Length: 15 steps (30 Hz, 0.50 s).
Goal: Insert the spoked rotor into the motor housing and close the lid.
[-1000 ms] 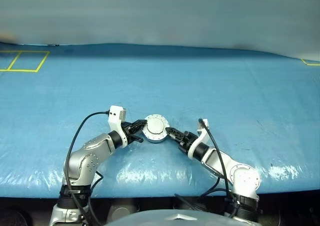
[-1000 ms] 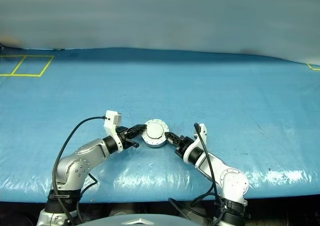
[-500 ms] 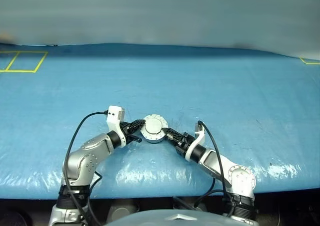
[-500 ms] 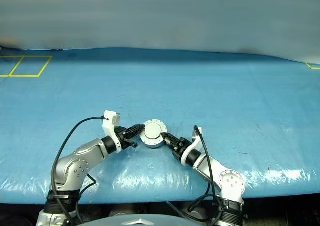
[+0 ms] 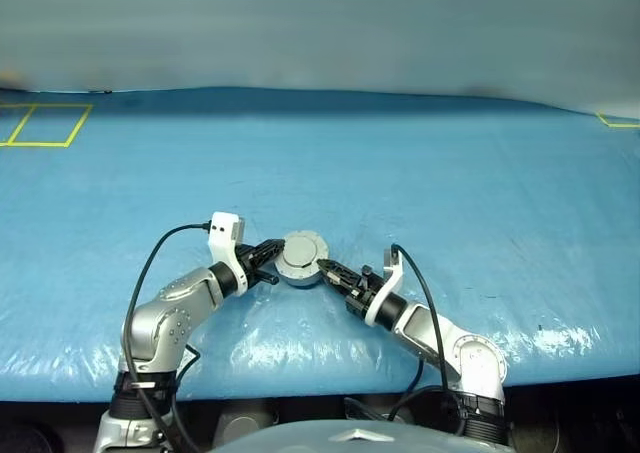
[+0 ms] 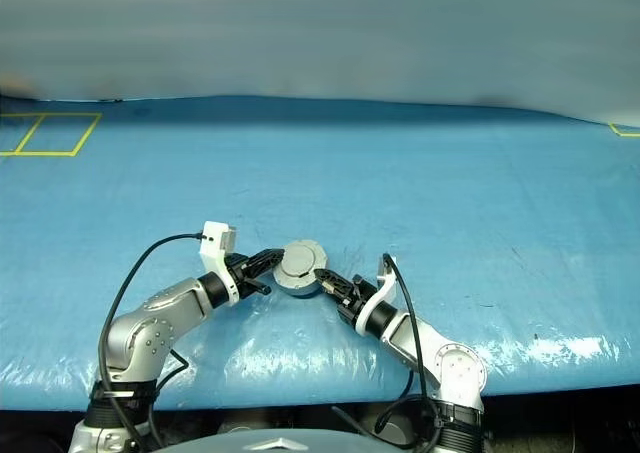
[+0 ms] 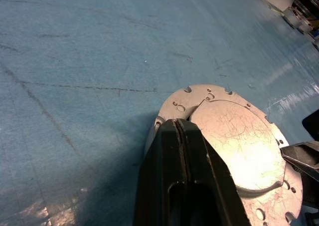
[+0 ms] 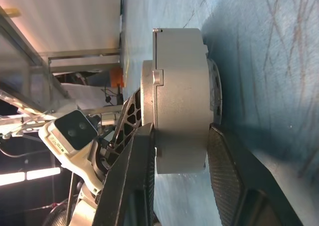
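Note:
The motor housing [image 5: 302,258] sits on the blue sheet between my two grippers, a round silver-grey drum. The lid [image 7: 234,141] lies on top of it, plain grey face with raised centre upward. The spoked rotor is hidden. My left gripper [image 5: 273,262] is shut with nothing between its fingers, and its tip [image 7: 177,123] rests against the housing's flanged rim. My right gripper [image 5: 326,269] comes in from the other side, rolled on edge. In the right wrist view its fingers [image 8: 145,161] bracket the housing [image 8: 179,111] across its thickness, one on the lid side and one under the base.
The blue plastic sheet [image 5: 450,183] covers the whole table, and its front edge runs just below my arms. Yellow tape squares [image 5: 45,125] mark the far left corner, with another tape corner [image 5: 618,123] at the far right.
My right gripper has slid left onto the housing and rolled on edge, its jaws across it. The housing's top now looks slightly tilted. My left gripper has stayed put.

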Motion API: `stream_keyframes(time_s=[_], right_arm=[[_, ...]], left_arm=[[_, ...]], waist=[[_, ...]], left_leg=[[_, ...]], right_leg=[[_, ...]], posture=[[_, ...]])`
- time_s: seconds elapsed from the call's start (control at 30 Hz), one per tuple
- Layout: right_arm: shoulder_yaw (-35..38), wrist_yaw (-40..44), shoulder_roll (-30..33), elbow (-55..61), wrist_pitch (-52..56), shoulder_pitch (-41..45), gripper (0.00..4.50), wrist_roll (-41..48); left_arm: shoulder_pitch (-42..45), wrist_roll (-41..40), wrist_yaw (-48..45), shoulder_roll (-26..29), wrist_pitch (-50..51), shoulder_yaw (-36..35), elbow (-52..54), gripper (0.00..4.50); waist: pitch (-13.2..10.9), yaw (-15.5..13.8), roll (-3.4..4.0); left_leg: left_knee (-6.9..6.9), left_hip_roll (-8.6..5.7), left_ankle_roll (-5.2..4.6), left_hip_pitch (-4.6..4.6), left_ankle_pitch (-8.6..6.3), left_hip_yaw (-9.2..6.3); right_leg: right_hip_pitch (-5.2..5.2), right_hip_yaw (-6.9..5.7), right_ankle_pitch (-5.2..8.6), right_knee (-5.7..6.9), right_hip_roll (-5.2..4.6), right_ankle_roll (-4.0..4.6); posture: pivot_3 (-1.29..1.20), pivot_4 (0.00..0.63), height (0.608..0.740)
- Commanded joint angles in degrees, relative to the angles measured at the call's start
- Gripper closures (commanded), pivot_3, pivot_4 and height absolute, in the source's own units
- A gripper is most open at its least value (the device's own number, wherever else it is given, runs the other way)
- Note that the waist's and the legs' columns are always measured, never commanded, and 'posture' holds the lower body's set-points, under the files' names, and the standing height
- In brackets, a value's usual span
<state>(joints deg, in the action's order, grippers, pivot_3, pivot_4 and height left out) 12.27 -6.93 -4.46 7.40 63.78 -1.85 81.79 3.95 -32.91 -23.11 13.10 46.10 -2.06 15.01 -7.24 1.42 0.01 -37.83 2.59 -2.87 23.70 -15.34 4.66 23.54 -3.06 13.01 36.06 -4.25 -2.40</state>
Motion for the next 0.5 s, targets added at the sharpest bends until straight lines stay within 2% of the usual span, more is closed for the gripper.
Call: stream_keyframes(time_s=[0.03,0.1,0.23,0.33,0.5], right_arm=[[-3.7,-1.9,-1.9,2.5,0.0,-1.1,3.34,1.9],[-3.6,-2.8,-1.7,3.3,-1.1,-1.4,3.34,3.1],[-3.4,-4.0,-1.4,4.6,-3.9,-1.5,3.34,6.2],[-3.4,-4.6,-1.8,5.9,-6.3,-1.0,3.34,8.6],[-3.2,-4.9,-1.7,7.0,-10.8,1.3,3.34,10.7]], left_arm=[[-1.5,2.1,3.2,-4.6,-8.4,-1.5,0.4,4.50],[-2.3,2.7,3.9,-6.3,-12.1,-2.7,1.0,4.50],[-3.4,-5.8,3.8,-9.3,-8.2,-7.6,0.8,4.50],[-4.0,-10.7,7.2,-10.8,-4.0,-10.4,1.6,3.89],[-4.8,-23.2,11.9,-14.5,0.4,-16.1,2.5,2.20]], waist=[[0.0,0.0,-0.01],[-0.1,-0.1,-0.13],[-0.2,-0.1,-0.23],[-0.2,-0.3,-0.28],[-0.4,-0.4,-0.38]], left_leg=[[0.00,0.00,0.00,0.01,0.00,0.00],[-0.01,-0.02,0.00,0.10,0.00,0.04],[-0.01,0.01,0.00,0.18,0.00,0.05],[-0.04,-0.01,-0.03,0.26,-0.02,0.04],[-0.17,-0.06,-0.12,0.41,-0.06,0.04]], right_leg=[[0.00,0.01,0.00,0.00,0.00,0.00],[0.09,0.05,-0.03,0.00,-0.05,-0.03],[0.19,0.06,-0.05,0.00,-0.01,0.00],[0.22,0.03,-0.14,-0.03,-0.01,-0.18],[0.26,0.00,-0.33,-0.11,0.00,-0.54]], posture=[[0.00,0.150,0.740],[0.00,0.150,0.740],[0.00,0.150,0.740],[0.00,0.150,0.740],[0.00,0.150,0.740]])
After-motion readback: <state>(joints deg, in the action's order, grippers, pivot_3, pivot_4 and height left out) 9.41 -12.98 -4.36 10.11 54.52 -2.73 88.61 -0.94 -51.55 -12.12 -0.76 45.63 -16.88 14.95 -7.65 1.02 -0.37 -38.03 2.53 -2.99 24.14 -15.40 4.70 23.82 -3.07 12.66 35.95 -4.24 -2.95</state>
